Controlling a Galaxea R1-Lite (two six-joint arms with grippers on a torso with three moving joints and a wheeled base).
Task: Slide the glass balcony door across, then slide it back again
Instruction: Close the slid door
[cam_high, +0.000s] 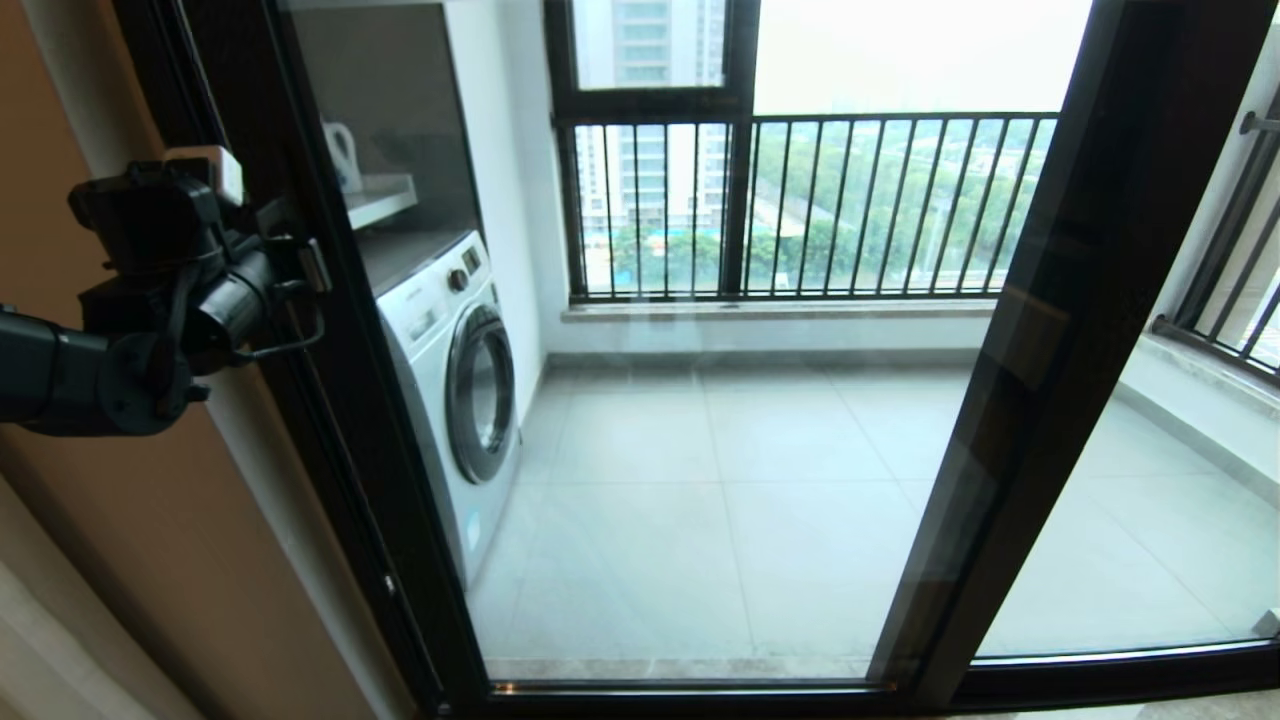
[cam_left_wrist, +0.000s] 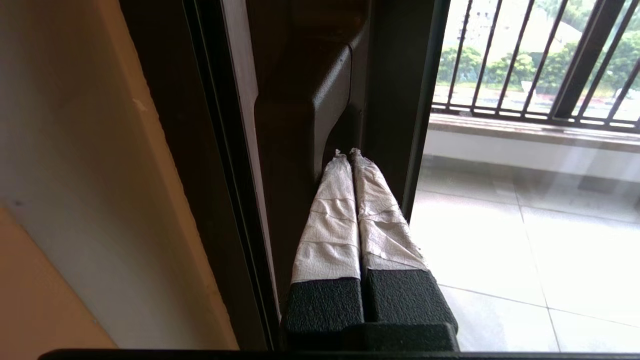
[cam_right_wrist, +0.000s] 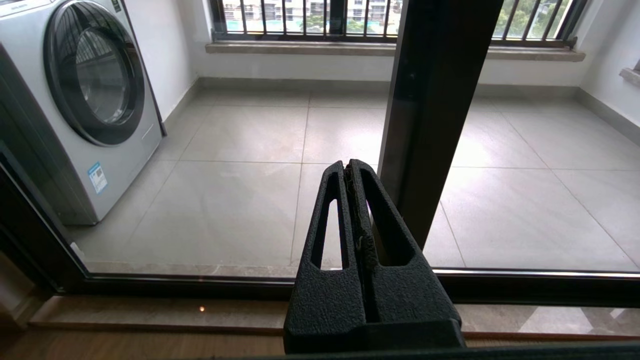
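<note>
The glass balcony door (cam_high: 700, 480) fills the middle of the head view, and its left upright (cam_high: 330, 400) stands close to the wall-side jamb. That upright carries the black latch handle (cam_left_wrist: 327, 95). My left gripper (cam_left_wrist: 348, 152) is shut with nothing between its taped fingers (cam_left_wrist: 330, 225), and its tips rest against the upright in the hollow just below the handle. In the head view the left gripper (cam_high: 312, 265) reaches in from the left at handle height. My right gripper (cam_right_wrist: 347, 165) is shut and empty, held low in front of the glass beside the door's other upright (cam_right_wrist: 435, 100).
A beige wall (cam_high: 120, 560) lies left of the jamb. Behind the glass are a washing machine (cam_high: 460, 380), a shelf with a jug (cam_high: 345, 155) and black-barred railing windows (cam_high: 820, 210). A second black-framed glass panel (cam_high: 1150, 520) stands to the right. The floor track (cam_right_wrist: 175, 287) runs along the bottom.
</note>
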